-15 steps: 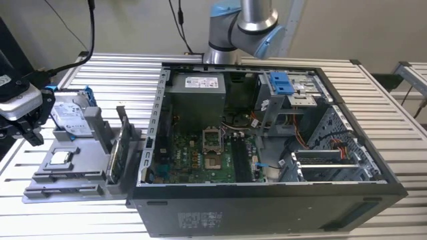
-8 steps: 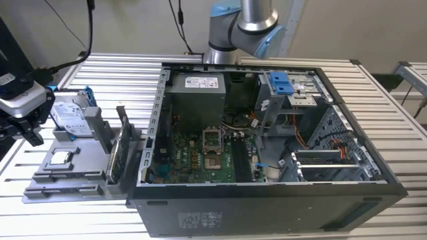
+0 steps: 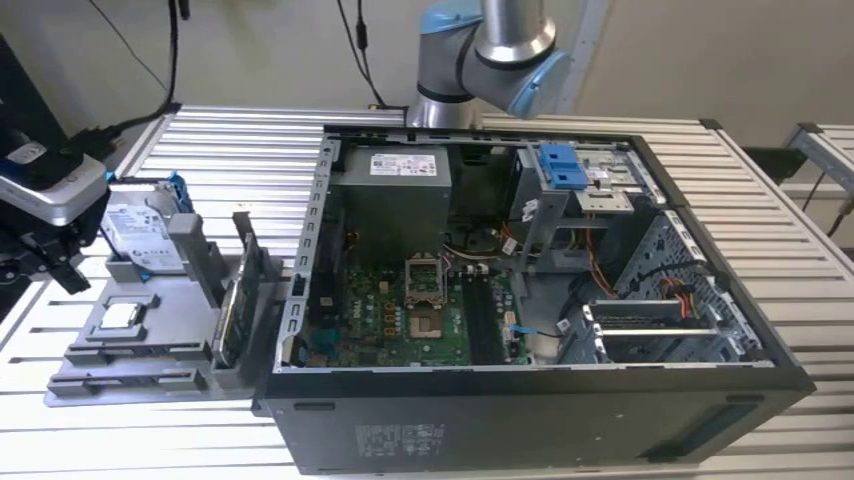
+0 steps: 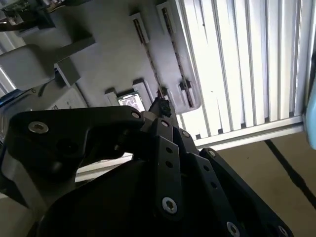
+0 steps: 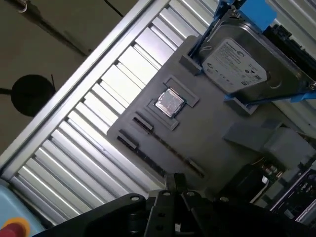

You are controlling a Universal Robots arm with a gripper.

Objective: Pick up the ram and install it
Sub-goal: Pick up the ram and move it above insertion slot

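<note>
We see the tool (image 5: 173, 180), tips pressed together and empty, hovering just beside the ram (image 5: 165, 148), whose long axis runs along the gray tray's (image 5: 217, 128) outer edge.

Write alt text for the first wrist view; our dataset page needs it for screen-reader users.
A black pincer hovers near a gray parts tray on a slatted metal table. The tray holds a silver hard drive in a blue frame and a small square processor chip.
</note>
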